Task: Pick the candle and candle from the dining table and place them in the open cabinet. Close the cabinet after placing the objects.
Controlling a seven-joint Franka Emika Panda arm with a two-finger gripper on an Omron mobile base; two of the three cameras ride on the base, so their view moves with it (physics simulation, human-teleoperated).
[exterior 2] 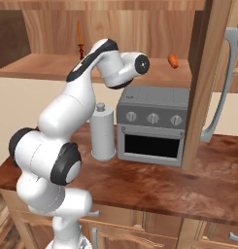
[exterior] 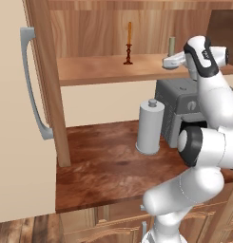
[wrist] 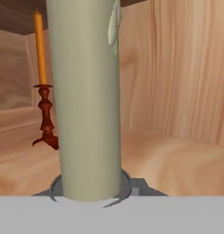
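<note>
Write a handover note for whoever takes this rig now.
Tool: at the short beige candle on the cabinet shelf; grip state unclear, fingers hidden.
Thin orange taper on dark red holder: upright on the same wooden shelf, to the left.
Done: both candles are in the brown wall cabinet.
Left: back the arm out, then shut both panelled doors with the grey bar handles.

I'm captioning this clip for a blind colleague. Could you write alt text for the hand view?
A beige candle stands upright very close to the camera on a grey round base, resting on the wooden cabinet shelf. Behind it to the left, a thin orange taper stands in a dark red holder on the same shelf, with wood-grain cabinet walls behind.
</note>
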